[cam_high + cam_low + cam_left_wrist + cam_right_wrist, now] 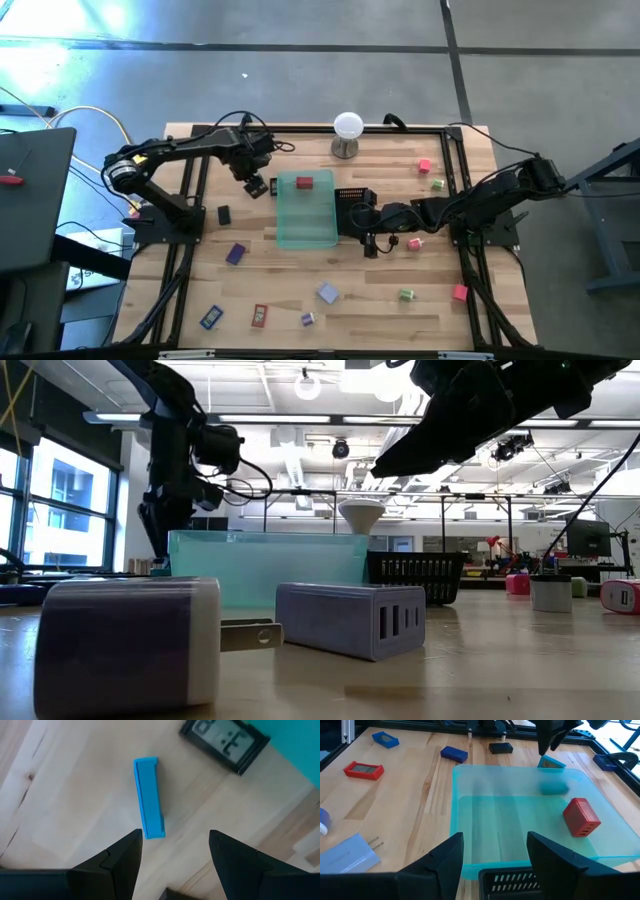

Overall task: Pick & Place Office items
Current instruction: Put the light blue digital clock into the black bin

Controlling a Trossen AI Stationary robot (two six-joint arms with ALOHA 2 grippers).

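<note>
The left gripper [172, 852] hangs over the bare wood just beside the green tray [306, 222], its two dark fingers [125, 857] spread apart with nothing between them. Just ahead of those fingertips lies a slim blue block [148, 797] on its edge, its near end almost level with the tip of one finger and apart from both. Further out past that block sits a small black clock [225, 742] with a grey display, close against the tray's wall. The right gripper [492, 852] is held over the black mesh tray [512, 882], its fingers [547, 857] likewise open and empty, pointing across the green tray. Inside that tray, beyond the fingertips and off to one side, rests a red charger block [581, 817]. The other office items are scattered well away from both sets of fingers: a pink block [425, 166] and a green one [438, 185] near the far right corner, a purple block [235, 254], a red flat piece [260, 316] and a blue flat piece [211, 318] toward the near edge.
</note>
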